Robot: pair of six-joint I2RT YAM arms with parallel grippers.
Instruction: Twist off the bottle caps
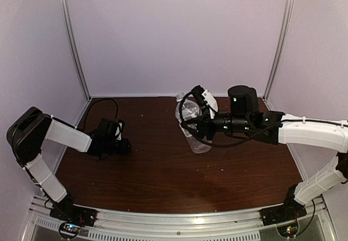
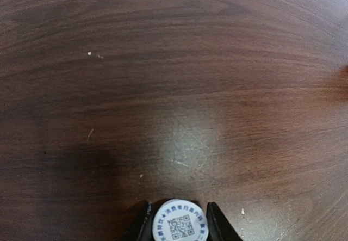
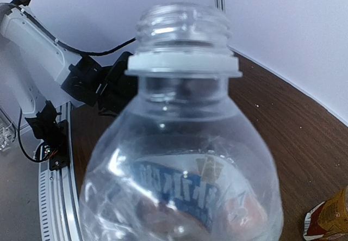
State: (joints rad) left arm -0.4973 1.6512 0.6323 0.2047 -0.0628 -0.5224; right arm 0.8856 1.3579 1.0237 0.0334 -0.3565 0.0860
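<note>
The left pincer is opening around a small white cap between its two black fingers. The cap is turning its round top to the wrist camera, showing a square printed code ringed with blue lettering. It is low over the dark wooden bench, on the left side and well apart from the bottles; whether it is touching the wood I cannot tell.

The right pincer is reaching in from the right and gripping the clear bottle around its middle, near the centre of the bench and toward the back. Seen from above, the bottle is leaning, its neck pointing toward the back wall and its base sitting nearer the arms. In the right wrist view the bottle is filling the frame; its threaded neck is standing bare and open, with only a white collar ring sitting below the threads. A blue and white label is wrapping the body lower down; the pincer's own fingers are lying out of that view.

An amber bottle with a red and white label is peeking in at the lower right corner, near the clear bottle on the bench; its top is being cut off by the frame.
</note>
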